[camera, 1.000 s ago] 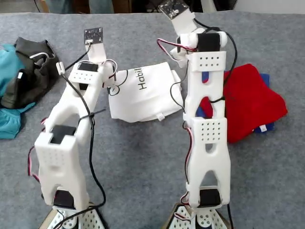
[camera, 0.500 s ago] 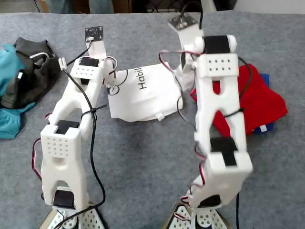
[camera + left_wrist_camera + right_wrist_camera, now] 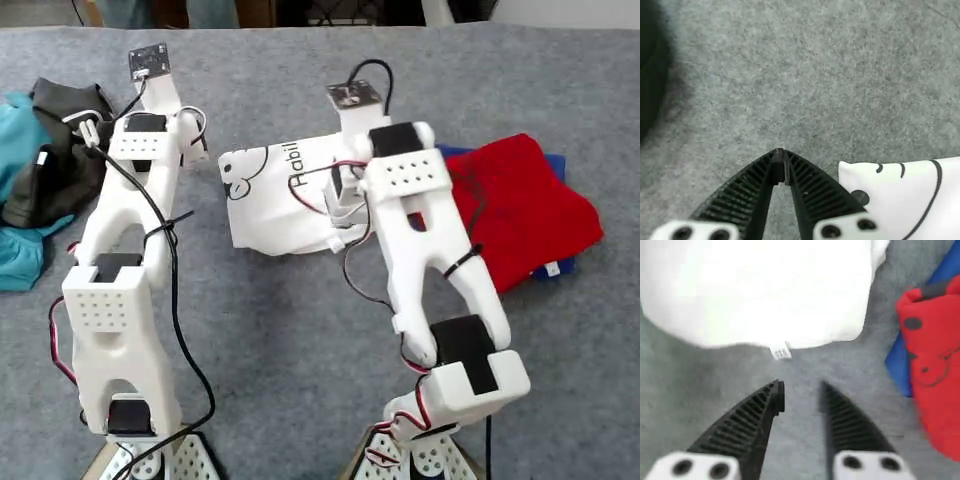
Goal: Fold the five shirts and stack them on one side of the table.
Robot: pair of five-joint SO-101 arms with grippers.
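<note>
Claws point down: left claw (image 3: 779, 159) pinched, right claw (image 3: 801, 391) parted.

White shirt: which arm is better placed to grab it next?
Probably the right. The right gripper is open just off the white shirt edge, near its tag. The left gripper is shut over bare table beside a shirt corner.

Left end effector (image 3: 779, 164) closed, right (image 3: 801, 388) ajar

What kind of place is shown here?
Probably a robotics lab bench for cloth-folding trials: a white left arm and right arm at a grey felt-covered table, with a white shirt and red shirt on it.
</note>
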